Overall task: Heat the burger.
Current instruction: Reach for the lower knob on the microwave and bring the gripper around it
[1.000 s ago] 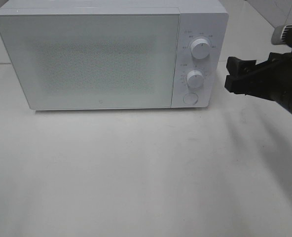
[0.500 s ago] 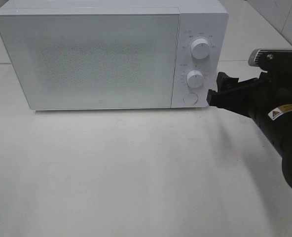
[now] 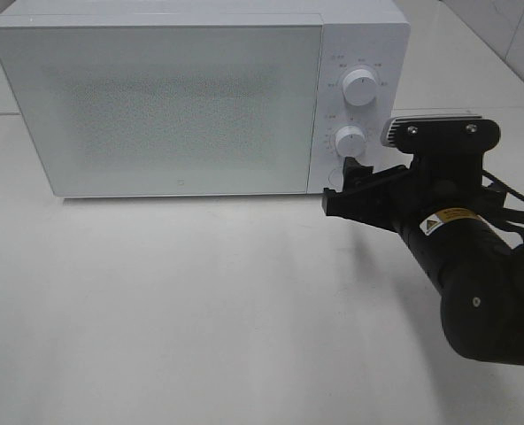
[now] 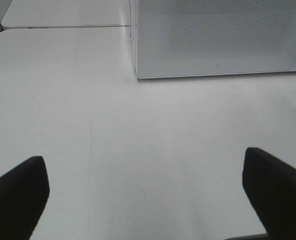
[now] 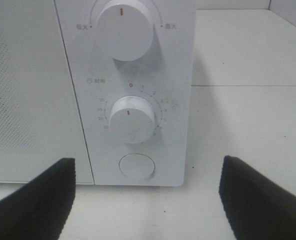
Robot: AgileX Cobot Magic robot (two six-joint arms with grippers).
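Observation:
The burger is out of view. A white microwave [image 3: 173,106] stands at the back of the table with its frosted door shut; nothing shows through the door. My right gripper [image 3: 343,189] is open and sits right in front of the lower control panel, at the round door button [image 5: 136,166]. In the right wrist view that gripper [image 5: 148,200] has its two dark fingers spread wide on either side of the button, below the timer knob [image 5: 133,120]. My left gripper [image 4: 145,195] is open over bare table, some way in front of the microwave's corner [image 4: 138,75].
The power knob [image 3: 360,87] sits above the timer knob [image 3: 350,140] on the panel. The white table [image 3: 200,301] stretches in front of the microwave. A table seam [image 4: 63,26] runs behind the left side.
The right arm has swung left and toward the microwave, carrying its open gripper from beside the appliance to just in front of the door button. The microwave has not moved.

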